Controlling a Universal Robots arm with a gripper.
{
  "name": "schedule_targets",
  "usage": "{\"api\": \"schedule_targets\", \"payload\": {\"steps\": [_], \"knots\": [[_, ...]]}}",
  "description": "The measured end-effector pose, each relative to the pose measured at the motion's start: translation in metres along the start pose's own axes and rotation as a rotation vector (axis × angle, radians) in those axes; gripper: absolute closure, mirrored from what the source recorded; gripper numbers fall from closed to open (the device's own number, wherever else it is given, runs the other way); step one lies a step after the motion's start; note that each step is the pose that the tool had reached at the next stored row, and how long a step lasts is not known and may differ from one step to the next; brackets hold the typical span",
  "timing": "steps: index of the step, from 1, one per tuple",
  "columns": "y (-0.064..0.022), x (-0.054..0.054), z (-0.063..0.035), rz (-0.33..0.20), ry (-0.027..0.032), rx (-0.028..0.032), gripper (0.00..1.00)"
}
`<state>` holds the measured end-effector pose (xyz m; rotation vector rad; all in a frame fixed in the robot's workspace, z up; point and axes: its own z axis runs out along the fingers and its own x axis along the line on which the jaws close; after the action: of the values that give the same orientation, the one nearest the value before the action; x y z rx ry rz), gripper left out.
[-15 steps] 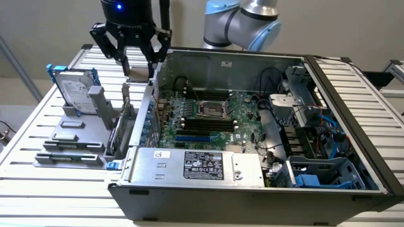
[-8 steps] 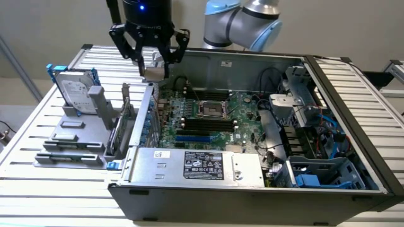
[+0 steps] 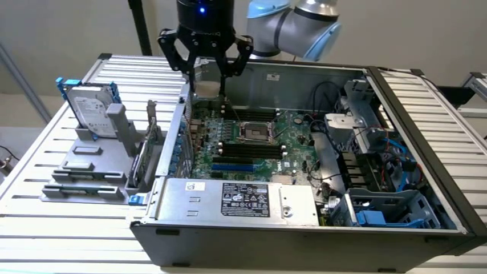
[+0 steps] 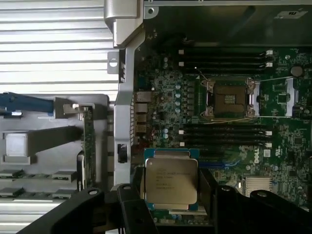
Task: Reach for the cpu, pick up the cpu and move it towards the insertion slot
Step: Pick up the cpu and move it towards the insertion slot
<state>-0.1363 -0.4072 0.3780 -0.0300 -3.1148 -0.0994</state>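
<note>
Open computer case [image 3: 426, 165], cpu [image 4: 171, 181] in tool [image 4: 171, 195]

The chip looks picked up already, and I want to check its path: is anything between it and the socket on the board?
Nothing visible blocks it. The gripper holds the chip above the green board, and the socket lies open with its dark centre bare. Between them lie only low black memory slots.
</note>
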Motion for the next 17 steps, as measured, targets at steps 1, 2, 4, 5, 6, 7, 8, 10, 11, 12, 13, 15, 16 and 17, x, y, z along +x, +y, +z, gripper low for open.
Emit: {"api": "schedule_targets", "payload": {"steps": [1,2,4,5,6,7,8,10,11,12,13,15,16,17], "knots": [[0.0005,-0.005,0.0000,0.000,0.0000,0.0000,0.46],[0.0011,-0.009,0.0000,0.000,-0.0001,0.0000,0.46],[0.0026,-0.018,0.0003,0.000,0.0000,0.0000,0.46],[0.0034,-0.023,0.0005,0.000,0.0000,0.0000,0.46],[0.0042,-0.027,0.0006,0.000,0.0000,0.0000,0.46],[0.0052,-0.032,0.0009,0.000,0.0000,0.0001,0.46],[0.0063,-0.036,0.0012,0.000,0.0000,-0.0001,0.46],[0.0087,-0.045,0.0020,0.000,0.0000,0.0000,0.46],[0.0103,-0.050,0.0025,0.000,-0.0001,-0.0001,0.46],[0.0122,-0.054,0.0031,0.000,0.0001,0.0001,0.46],[0.0148,-0.058,0.0041,0.000,0.0000,0.0000,0.46],[0.0210,-0.064,0.0063,0.000,0.0000,0.0000,0.46],[0.0245,-0.067,0.0075,0.000,0.0001,0.0000,0.46],[0.0280,-0.069,0.0088,0.000,0.0000,-0.0001,0.46]]}}
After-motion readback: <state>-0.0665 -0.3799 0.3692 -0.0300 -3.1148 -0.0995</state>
